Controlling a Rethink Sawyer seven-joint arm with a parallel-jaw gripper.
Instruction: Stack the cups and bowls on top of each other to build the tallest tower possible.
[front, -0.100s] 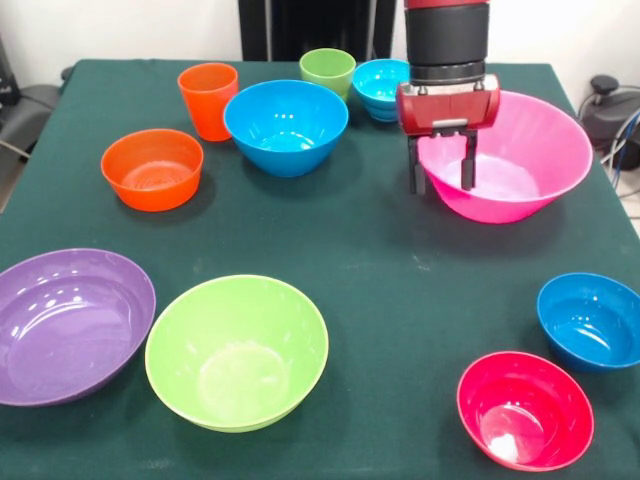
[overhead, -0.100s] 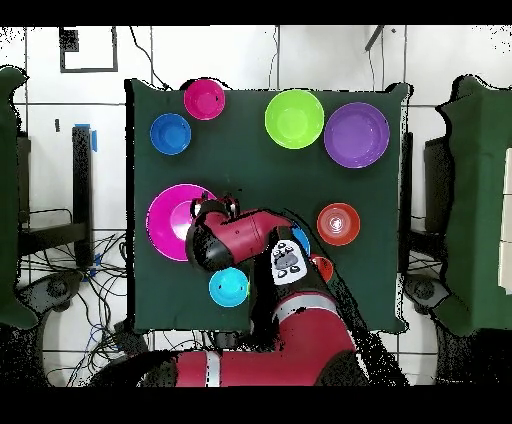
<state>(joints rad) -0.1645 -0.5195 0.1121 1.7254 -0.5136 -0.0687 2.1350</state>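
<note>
Gripper (front, -0.100s: 440, 177) at the near-left rim of the huge pink bowl (front, -0.100s: 530, 150), fingers spread with the rim between them.

No tower yet: every piece sits alone on the green table (front, -0.100s: 400, 270). In the front view, the back row holds the orange cup (front, -0.100s: 208, 100), the large blue bowl (front, -0.100s: 286, 126), the light green cup (front, -0.100s: 327, 70) and a small blue bowl (front, -0.100s: 378, 88) partly hidden by the arm. The medium orange bowl (front, -0.100s: 152, 168) sits at left below the orange cup. The near row holds the purple bowl (front, -0.100s: 68, 325), the lime green bowl (front, -0.100s: 237, 351), the small red bowl (front, -0.100s: 525, 410) and the second small blue bowl (front, -0.100s: 590, 321). One finger hangs outside the pink rim, the other over the inside. No readable writing or brand marks on any piece; markings on the arm's panel, seen from overhead, are too small to read.
</note>
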